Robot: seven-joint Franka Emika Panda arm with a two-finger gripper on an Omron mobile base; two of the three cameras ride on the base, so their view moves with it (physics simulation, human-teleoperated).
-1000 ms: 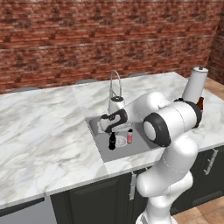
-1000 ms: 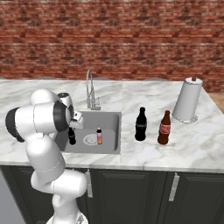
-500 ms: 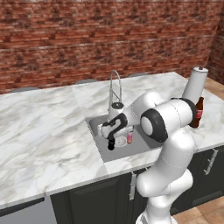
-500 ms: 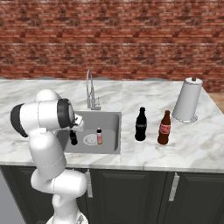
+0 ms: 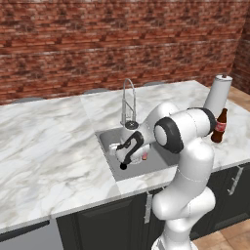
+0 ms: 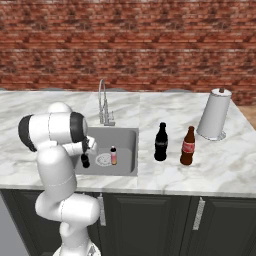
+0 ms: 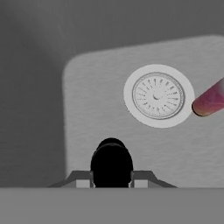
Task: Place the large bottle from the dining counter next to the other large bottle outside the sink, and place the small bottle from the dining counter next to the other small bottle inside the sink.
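My gripper (image 7: 111, 175) pinches the small black bottle (image 7: 111, 162) from above, low inside the sink (image 6: 129, 137), with bare basin floor around it. Past it lie the drain (image 7: 158, 96) and the pink bottle (image 6: 113, 155) (its top cut off in my hand view). Farther off on the counter (image 6: 200, 175), the tall black bottle (image 6: 160, 142) and brown bottle (image 6: 187, 146) stand near each other.
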